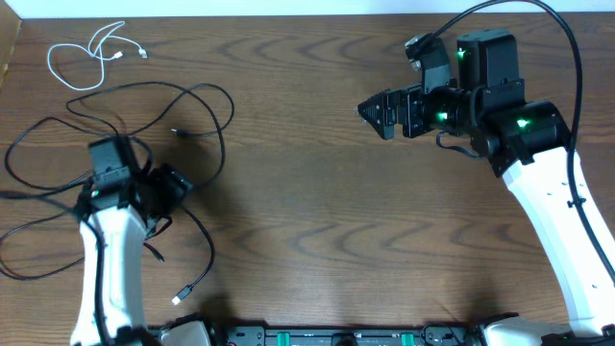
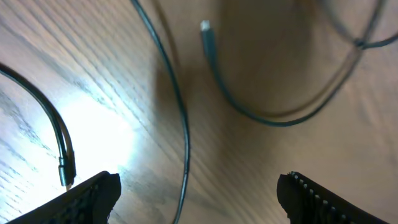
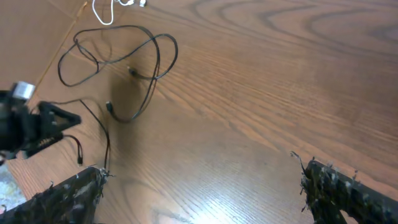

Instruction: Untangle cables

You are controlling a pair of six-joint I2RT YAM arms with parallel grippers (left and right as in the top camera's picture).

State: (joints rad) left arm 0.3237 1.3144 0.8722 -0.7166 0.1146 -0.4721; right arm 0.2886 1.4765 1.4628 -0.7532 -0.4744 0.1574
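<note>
Two hands are in view, and both stand wide open with nothing held. The left hand (image 2: 199,186) hangs low over the left side of the surface (image 1: 317,221), its two dark fingers (image 2: 93,196) spread toward either edge of the left wrist view. One strand of the black cables (image 1: 197,106) runs along the wood through the gap between them, unpinched. A dark plug end (image 2: 66,169) lies just beside the finger on the left of that view; whether it touches cannot be told. A second plug with a pale tip (image 2: 205,28) lies farther off, ending a curved strand. From overhead the black cables sprawl in loose overlapping loops around and under the left arm (image 1: 108,259), reaching from the left edge toward the middle-left, with one silver-tipped plug (image 1: 182,293) lying toward the near edge. The white cable (image 1: 94,50) lies coiled in the far left corner, just beyond the black loops; whether it touches them cannot be told. The right hand (image 1: 375,109) hovers over the far right part of the surface, pointing left, well apart from every cable, and its fingers (image 3: 345,193) frame only bare wood. Green lights (image 1: 524,123) glow on the right arm's wrist housing.
</note>
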